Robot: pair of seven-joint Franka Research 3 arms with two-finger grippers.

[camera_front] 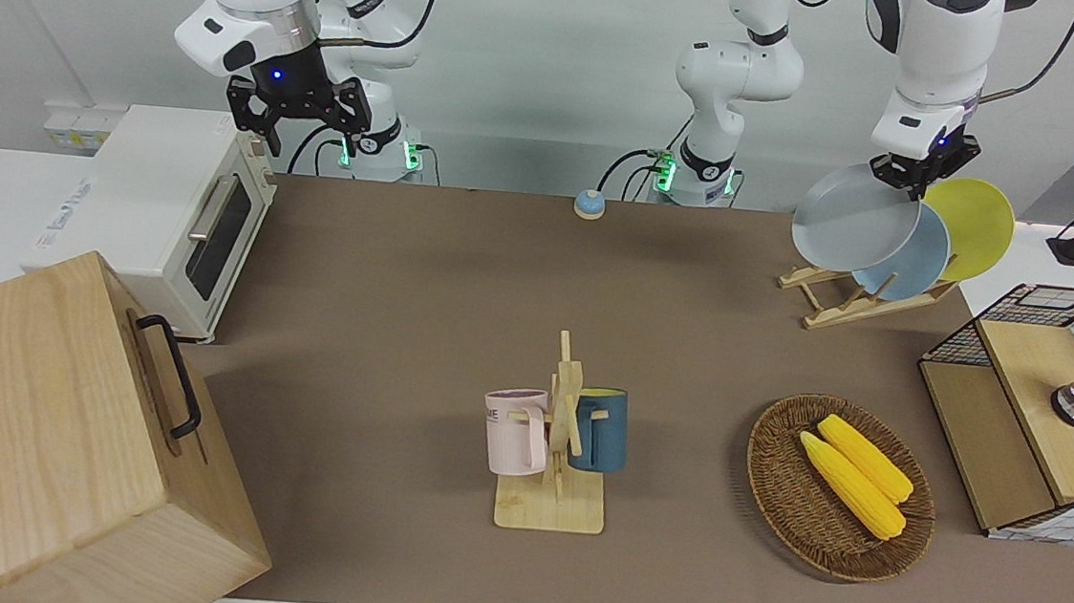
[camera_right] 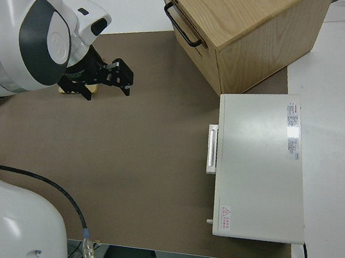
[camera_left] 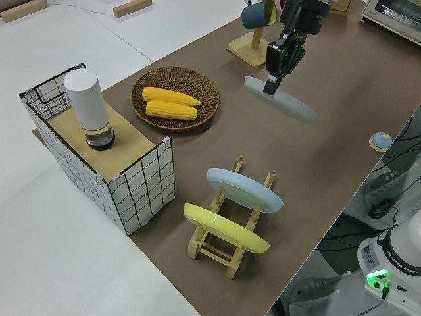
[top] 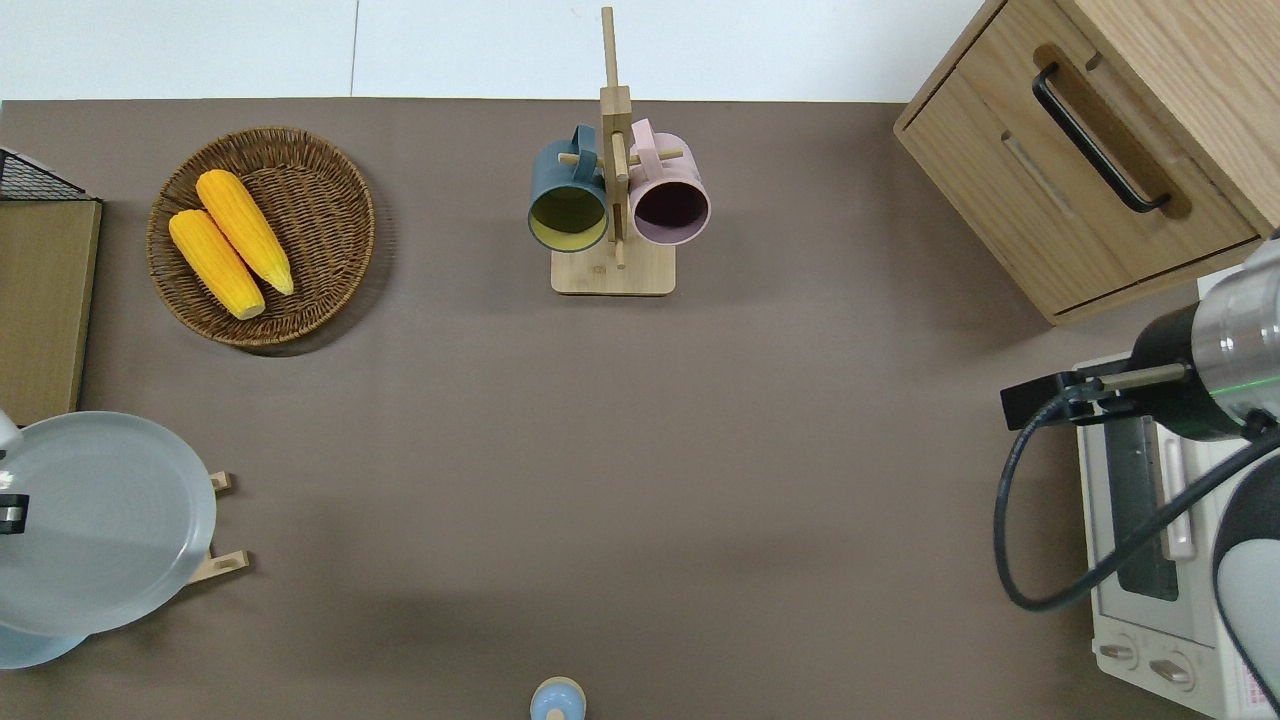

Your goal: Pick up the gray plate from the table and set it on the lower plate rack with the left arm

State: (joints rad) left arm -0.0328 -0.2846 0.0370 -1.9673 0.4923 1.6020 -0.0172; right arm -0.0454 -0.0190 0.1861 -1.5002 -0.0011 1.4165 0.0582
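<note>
My left gripper [camera_front: 915, 180] is shut on the rim of the gray plate [camera_front: 852, 221] and holds it tilted in the air. In the overhead view the gray plate [top: 100, 525] is over the lower plate rack [top: 226, 563], whose rail ends stick out from under it. The light-wood rack [camera_front: 842, 303] holds a light-blue plate [camera_front: 926, 263] and a yellow plate [camera_front: 977, 216] in its slots. The left side view shows the left gripper [camera_left: 271, 81], the gray plate [camera_left: 284, 105] and the rack [camera_left: 227, 255]. My right arm is parked, its gripper [camera_front: 295, 116] open.
A wicker basket [camera_front: 776, 498] with two corn cobs, a wooden mug stand [camera_front: 552, 494] with two mugs, a wire-sided box [camera_front: 1032, 408], a white toaster oven [camera_front: 165, 215], a wooden cabinet [camera_front: 57, 436] and a small blue bell [camera_front: 589, 204] stand on the table.
</note>
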